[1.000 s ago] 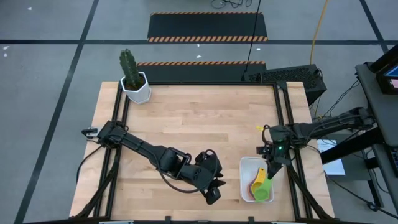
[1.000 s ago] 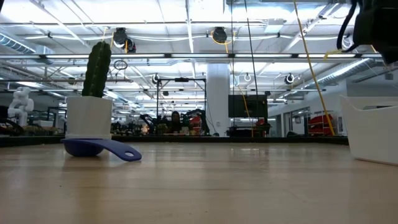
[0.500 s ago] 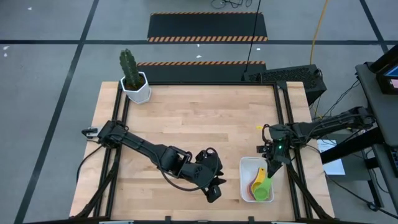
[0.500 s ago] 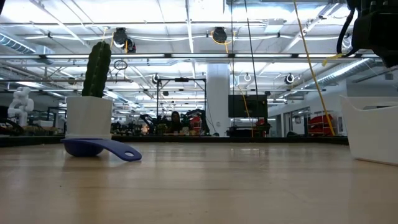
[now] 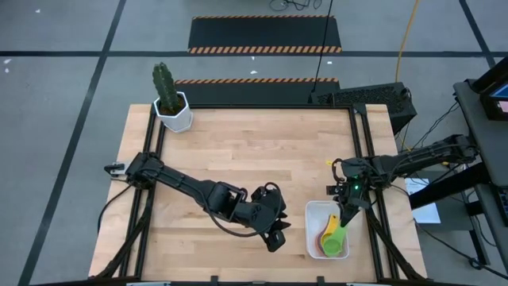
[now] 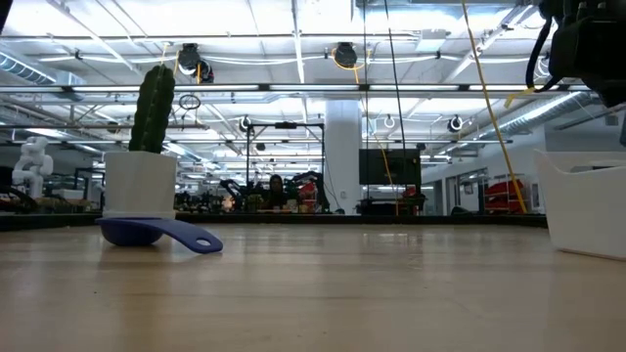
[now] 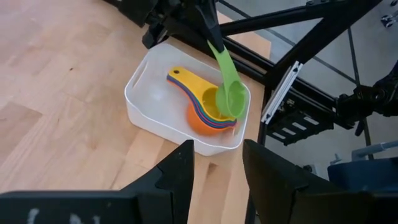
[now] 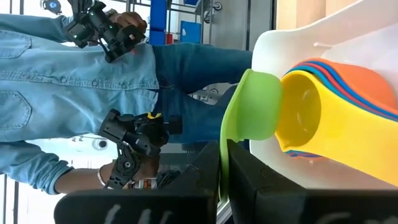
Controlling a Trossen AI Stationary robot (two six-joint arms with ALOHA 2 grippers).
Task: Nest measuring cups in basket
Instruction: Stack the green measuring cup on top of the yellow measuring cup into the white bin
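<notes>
The white basket [image 5: 317, 213] stands at the table's near right. In it, an orange [image 7: 200, 119], a blue and a yellow measuring cup [image 7: 198, 87] sit nested. My right gripper [image 5: 346, 210] hangs over the basket's far right corner, shut on a green cup [image 7: 230, 99] whose bowl is at the yellow cup's mouth. Just left of the basket, my left gripper [image 7: 217, 177] is open above the table with nothing between its fingers. A dark blue cup [image 6: 156, 232] lies on the table in front of the cactus pot; it shows only in the low view. My right gripper pinches the green cup's flat handle near its free end [image 8: 224, 146] between its two fingers. The fingers come slanting down from the basket's far side, roughly along the handle. The cup hangs tilted below them, bowl [image 8: 258, 106] lowest, against the yellow cup [image 8: 305, 112].
A white hexagonal pot with a cactus [image 5: 173, 111] stands at the far left corner. Black frame rails run along the table's left and right sides [image 5: 363, 143]. Beyond the table, in the right wrist view, stands a person in a denim shirt [image 8: 74, 68].
</notes>
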